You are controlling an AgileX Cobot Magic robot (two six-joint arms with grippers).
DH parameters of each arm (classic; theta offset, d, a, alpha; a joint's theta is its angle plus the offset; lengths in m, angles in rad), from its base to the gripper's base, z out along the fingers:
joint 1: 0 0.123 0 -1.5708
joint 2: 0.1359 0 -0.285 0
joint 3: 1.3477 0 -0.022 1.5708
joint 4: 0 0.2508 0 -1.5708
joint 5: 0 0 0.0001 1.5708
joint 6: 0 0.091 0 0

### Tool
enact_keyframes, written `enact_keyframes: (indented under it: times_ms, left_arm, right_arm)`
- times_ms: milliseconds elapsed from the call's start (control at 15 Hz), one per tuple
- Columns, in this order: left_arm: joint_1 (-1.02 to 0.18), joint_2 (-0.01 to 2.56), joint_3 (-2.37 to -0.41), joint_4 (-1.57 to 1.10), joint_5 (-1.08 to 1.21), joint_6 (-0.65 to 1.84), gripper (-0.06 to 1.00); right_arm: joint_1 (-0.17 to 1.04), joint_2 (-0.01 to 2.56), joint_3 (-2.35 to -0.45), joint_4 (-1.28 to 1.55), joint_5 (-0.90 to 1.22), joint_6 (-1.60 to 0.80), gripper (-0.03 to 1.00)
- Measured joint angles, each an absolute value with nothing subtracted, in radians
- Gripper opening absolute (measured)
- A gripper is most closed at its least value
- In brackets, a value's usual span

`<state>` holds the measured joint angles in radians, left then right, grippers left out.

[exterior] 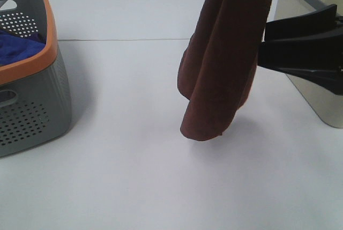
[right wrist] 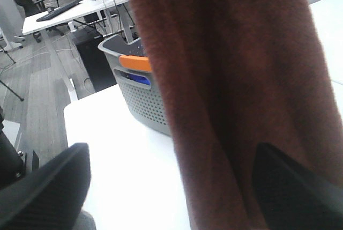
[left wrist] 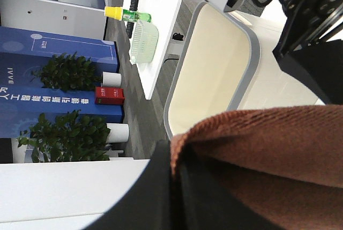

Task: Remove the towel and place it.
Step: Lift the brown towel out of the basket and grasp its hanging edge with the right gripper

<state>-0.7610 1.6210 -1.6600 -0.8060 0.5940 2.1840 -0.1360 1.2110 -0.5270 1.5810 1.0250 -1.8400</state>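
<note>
Towel [exterior: 217,64] being dangled over table [exterior: 134,187] middle, upper part being pinched by left gripper [left wrist: 177,182]. Right gripper [exterior: 262,46] being held spread at towel's right side, gripping nothing. Looks like second-grab step; next, jaws wanting closing squarely on hanging cloth.

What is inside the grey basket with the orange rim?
A blue cloth lies inside the basket. Its floor and anything beneath the cloth are covered.
</note>
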Motion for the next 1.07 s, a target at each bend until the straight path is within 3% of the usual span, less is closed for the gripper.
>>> enact_keyframes:
  times_ms: [533,800,1067]
  left_arm:
    - [-0.761,1.621,-1.66,-0.806,0.593,2.184,0.0]
    - [-0.761,1.621,-1.66,-0.806,0.593,2.177,0.0]
    - [-0.761,1.621,-1.66,-0.802,0.592,2.169,0.0]
  right_arm:
    - [-0.106,1.479,-0.527,1.622,1.074,-1.919,0.72]
    - [0.075,1.591,-0.528,1.622,1.045,-1.966,0.72]
    - [0.105,1.662,-0.529,1.682,0.98,-2.06,0.69]
